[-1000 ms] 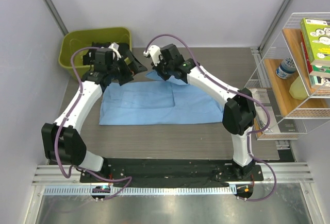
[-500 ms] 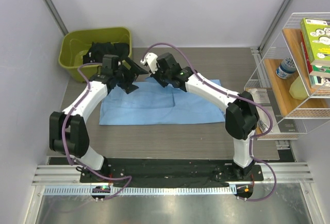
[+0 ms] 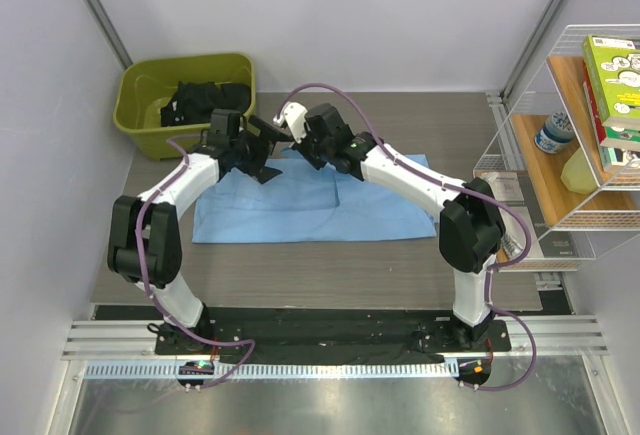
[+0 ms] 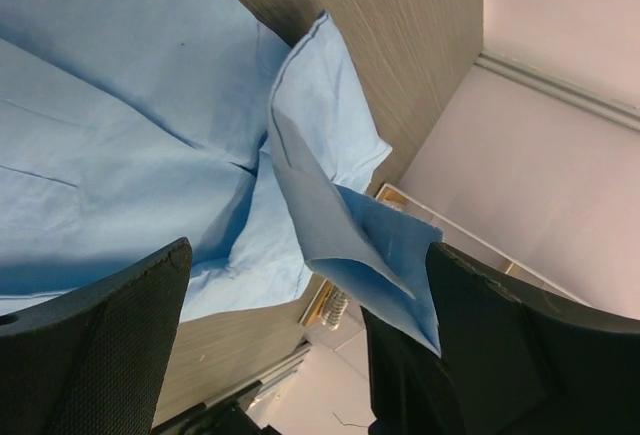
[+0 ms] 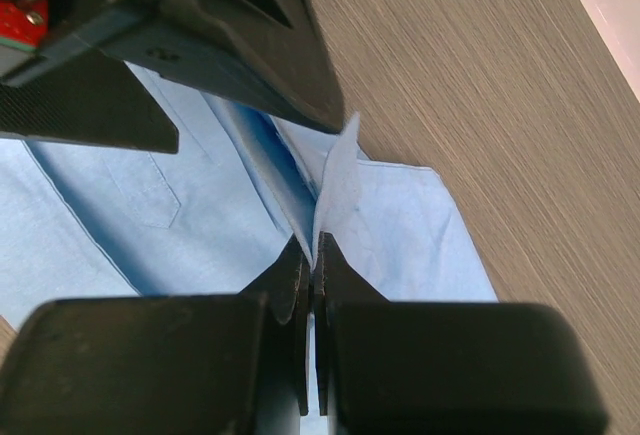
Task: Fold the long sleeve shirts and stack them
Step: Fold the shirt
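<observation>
A light blue long sleeve shirt (image 3: 310, 203) lies folded flat in the middle of the table. My right gripper (image 3: 299, 146) is shut on a raised flap at its far edge; in the right wrist view the cloth (image 5: 338, 170) stands up pinched between the jaws (image 5: 315, 255). My left gripper (image 3: 271, 148) is open right beside it. In the left wrist view the lifted flap (image 4: 335, 210) hangs between its spread fingers (image 4: 95, 345), close to the right finger, and the gripper (image 4: 300, 355) is not closed on it. The left fingers (image 5: 200, 35) show in the right wrist view.
A green bin (image 3: 140, 80) holding dark clothes (image 3: 205, 97) stands at the far left. A wire shelf (image 3: 590, 125) with books and a bottle stands at the right edge, with papers (image 3: 510, 217) under it. Grey walls enclose the table.
My left gripper has come down and turned beside the raised flap. My right gripper has shifted slightly toward the near side, still holding the cloth.
</observation>
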